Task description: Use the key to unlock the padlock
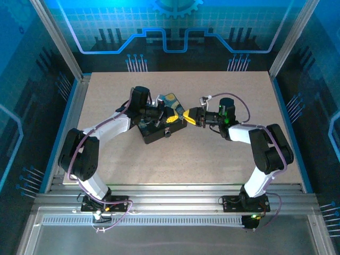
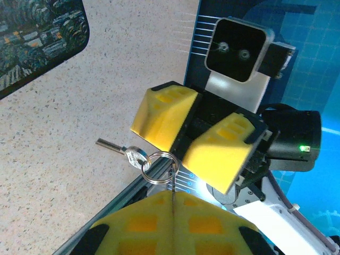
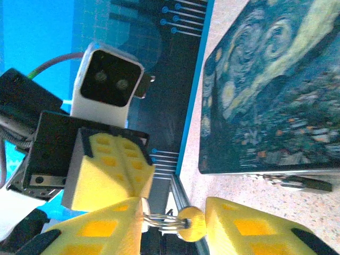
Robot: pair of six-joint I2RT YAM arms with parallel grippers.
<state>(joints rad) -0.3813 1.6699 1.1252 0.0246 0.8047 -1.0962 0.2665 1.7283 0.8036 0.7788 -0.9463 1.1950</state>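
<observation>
My left gripper is shut on a thin key blade seen edge-on. A steel key ring hangs from it, and a second silver key dangles off the ring. In the top view the left gripper and right gripper meet tip to tip above the table's middle. My right gripper is open, its pads on either side of the key ring and the second key. A dark metal piece lies at the edge of the painted case; I cannot tell whether it is the padlock.
A flat case printed with a swirling night-sky painting lies beneath the left gripper. Metal rails and blue walls border the speckled tabletop.
</observation>
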